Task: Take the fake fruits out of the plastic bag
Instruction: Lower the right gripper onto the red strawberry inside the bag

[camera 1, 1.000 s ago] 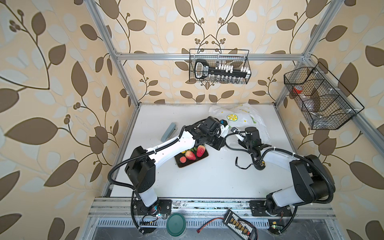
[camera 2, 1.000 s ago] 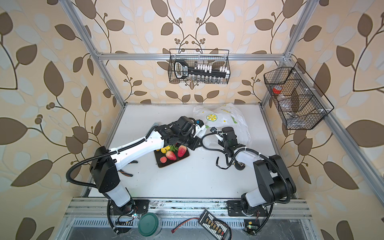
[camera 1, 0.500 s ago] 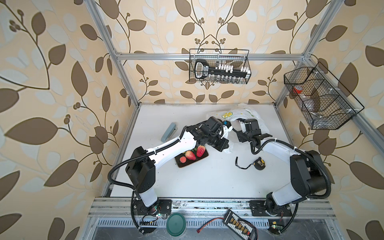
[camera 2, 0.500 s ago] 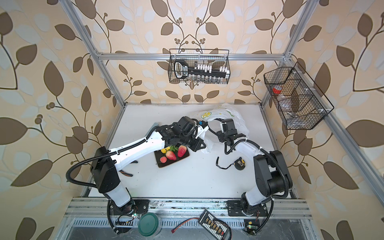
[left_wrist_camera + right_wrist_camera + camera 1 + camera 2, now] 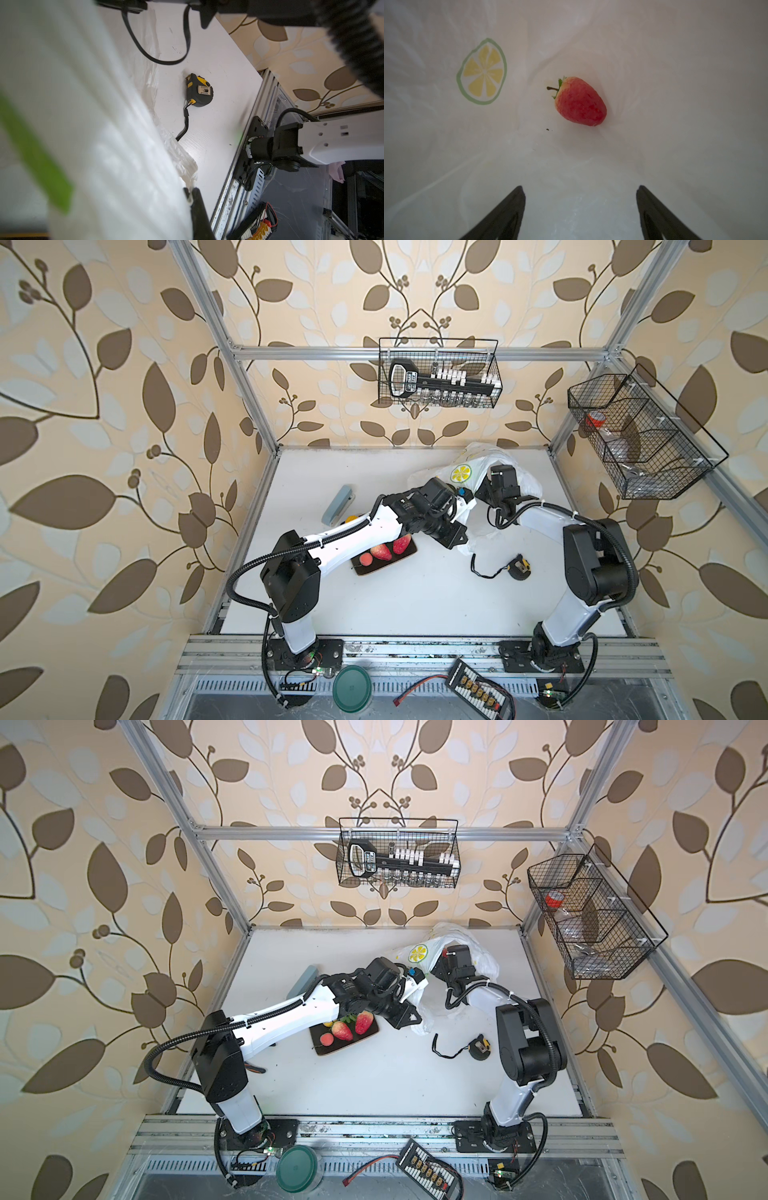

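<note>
The plastic bag [image 5: 478,466] [image 5: 457,944], white with a lemon-slice print, lies at the back right in both top views. My left gripper [image 5: 191,193] [image 5: 460,538] is shut on the bag's rim and holds its mouth up. The right arm's wrist [image 5: 503,483] sits at the bag's mouth. My right gripper [image 5: 580,191] is inside the bag [image 5: 675,62], open and holding nothing. One red strawberry [image 5: 580,101] lies on the bag floor ahead of the fingers, apart from them. Two strawberries [image 5: 341,1031] and a peach [image 5: 327,1039] lie on the dark tray [image 5: 332,1050].
A black and yellow tape measure [image 5: 519,571] [image 5: 199,91] with its strap lies on the table right of the tray. A grey-blue object [image 5: 338,506] rests at the back left. Wire baskets [image 5: 438,373] [image 5: 636,435] hang on the back and right walls.
My right gripper moved from the table's middle back into the bag's mouth, and its jaws opened. The left gripper kept its hold on the bag's rim.
</note>
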Robot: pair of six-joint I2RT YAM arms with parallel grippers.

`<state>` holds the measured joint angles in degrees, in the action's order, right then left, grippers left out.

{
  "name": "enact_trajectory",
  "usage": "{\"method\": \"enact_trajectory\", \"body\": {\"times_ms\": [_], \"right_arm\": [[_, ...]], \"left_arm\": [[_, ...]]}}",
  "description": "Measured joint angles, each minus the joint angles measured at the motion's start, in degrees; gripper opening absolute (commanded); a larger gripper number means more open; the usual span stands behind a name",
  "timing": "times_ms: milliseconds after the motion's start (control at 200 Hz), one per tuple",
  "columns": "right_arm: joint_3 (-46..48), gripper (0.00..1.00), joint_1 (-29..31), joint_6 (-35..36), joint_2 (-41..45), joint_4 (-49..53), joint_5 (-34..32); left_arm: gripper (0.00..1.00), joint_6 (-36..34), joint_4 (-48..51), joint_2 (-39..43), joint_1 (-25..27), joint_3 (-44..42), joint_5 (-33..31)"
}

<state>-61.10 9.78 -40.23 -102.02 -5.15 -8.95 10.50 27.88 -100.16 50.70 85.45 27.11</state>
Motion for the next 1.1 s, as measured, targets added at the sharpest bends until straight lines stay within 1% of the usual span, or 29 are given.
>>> {"method": "enact_trajectory", "body": {"times_ms": [240,475,595,765,1020,1100], "right_arm": [[-2.56,0.90,-0.61,-12.87,-6.95,-4.87,1.14],[-8.15,0.90,-1.38,-18.86,-11.96,-4.92,1.25],[-11.10,0.87,-1.77,-20.20,-14.51,-3.34,1.03],[-15.15,0.82,-1.88,-20.20,-17.81,0.63,1.01],[-18.27,0.74,-1.90,-19.15,-19.82,4.44,-0.22],[-18.73,0.70,-1.90,-18.80,-20.09,5.09,-0.70]], "left_arm": [[0.00,0.20,-0.26,-0.26,1.84,-0.04,1.20],[0.00,0.20,-0.31,-0.28,3.37,-1.84,1.86],[0.00,0.20,-0.26,-0.28,3.67,-3.39,2.54],[0.00,0.20,-0.24,-0.20,3.76,-5.01,2.69],[0.00,0.17,-0.22,1.68,3.74,-5.55,2.47],[0.00,0.17,-0.24,2.89,3.74,-6.38,2.34]]}}
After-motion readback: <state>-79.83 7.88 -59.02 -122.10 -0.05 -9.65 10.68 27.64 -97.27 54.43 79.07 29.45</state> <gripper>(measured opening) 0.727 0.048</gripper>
